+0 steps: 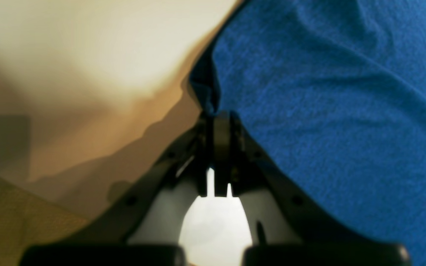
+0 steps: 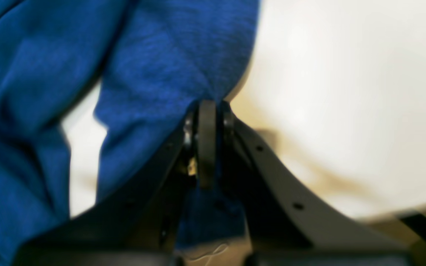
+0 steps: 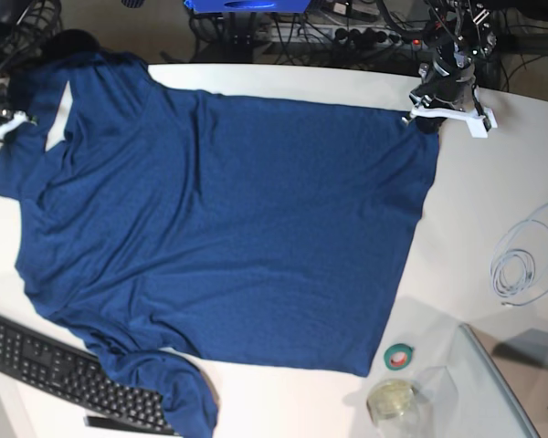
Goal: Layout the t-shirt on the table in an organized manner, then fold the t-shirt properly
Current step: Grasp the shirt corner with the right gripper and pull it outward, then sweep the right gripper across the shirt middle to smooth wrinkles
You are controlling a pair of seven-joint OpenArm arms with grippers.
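- The t-shirt (image 3: 219,228) lies spread over the white worktop (image 3: 493,182), mostly flat; its lower sleeve is still bunched by the keyboard (image 3: 55,374), and no fold looks made yet.
- The left gripper (image 1: 218,118) has its fingers pinched on the shirt's corner edge.
- The right gripper (image 2: 207,107) is likewise clamped on cloth at the opposite end.

A black keyboard (image 3: 59,374) lies at the near left corner; a roll of green tape (image 3: 400,357) sits beside a clear round jar (image 3: 391,401); a coiled white cable (image 3: 522,260) rests right
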